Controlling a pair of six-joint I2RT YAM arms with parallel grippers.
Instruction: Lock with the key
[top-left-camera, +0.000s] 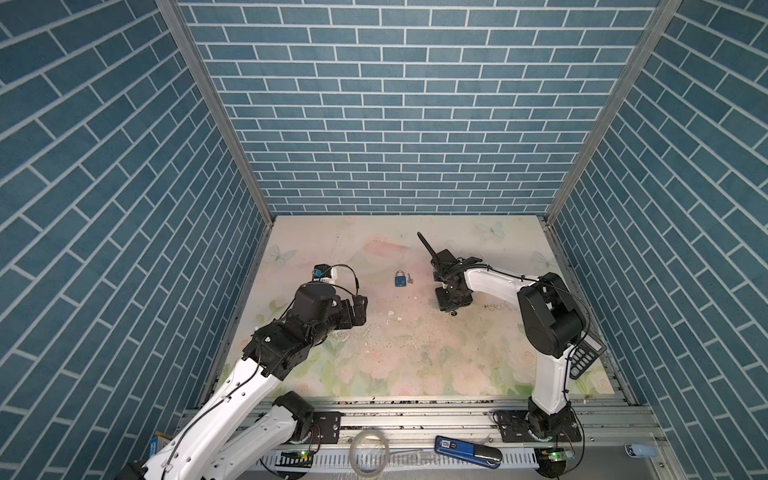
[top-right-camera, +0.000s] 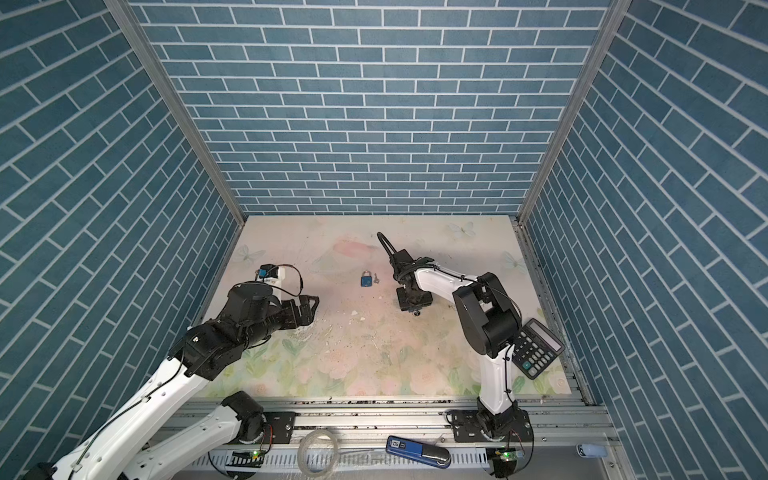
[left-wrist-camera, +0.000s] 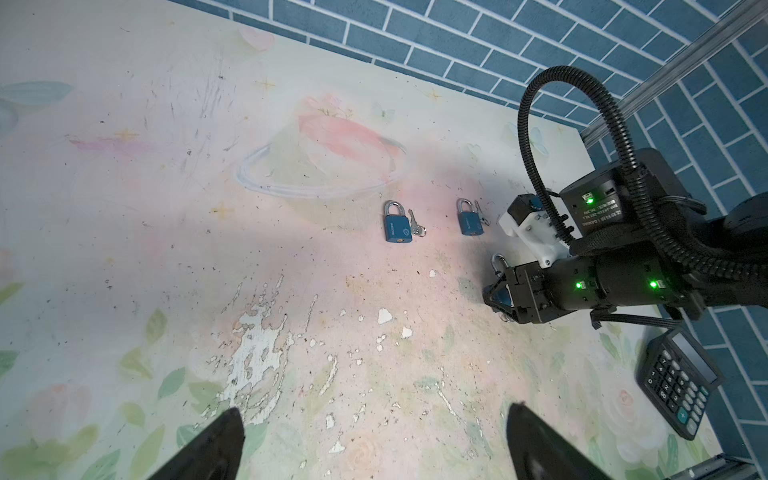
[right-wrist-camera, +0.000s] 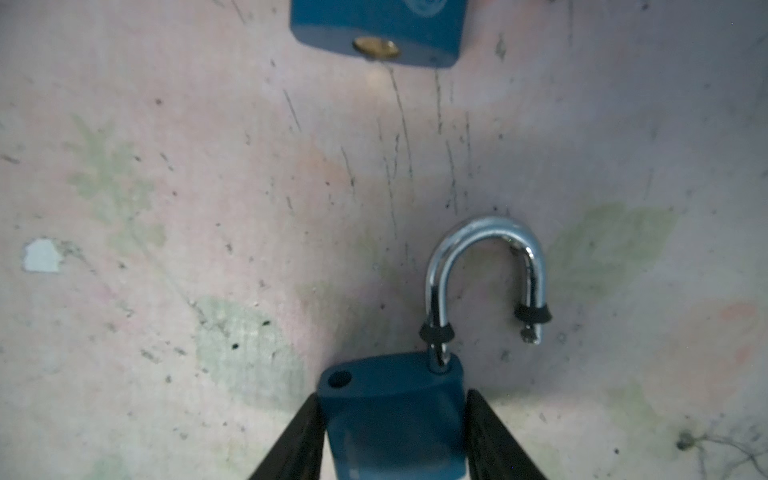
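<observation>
Blue brick-patterned walls (top-left-camera: 415, 124) enclose three sides, joined by aluminium corner posts (top-left-camera: 217, 112) — the tabletop (top-left-camera: 374, 357) wears a pale floral print, scratched and flaking, evenly lit.

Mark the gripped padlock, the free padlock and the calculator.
gripped padlock (right-wrist-camera: 395, 419): right wrist view, on its blue body.
free padlock (top-left-camera: 400, 282): in a top view, on its blue body.
calculator (top-right-camera: 534, 353): in a top view, on its keypad.

First padlock (left-wrist-camera: 398, 227), second padlock (left-wrist-camera: 470, 222), third padlock (right-wrist-camera: 395, 415): three blue ones were seen; two keys (left-wrist-camera: 413, 223); one calculator (left-wrist-camera: 681, 380).
</observation>
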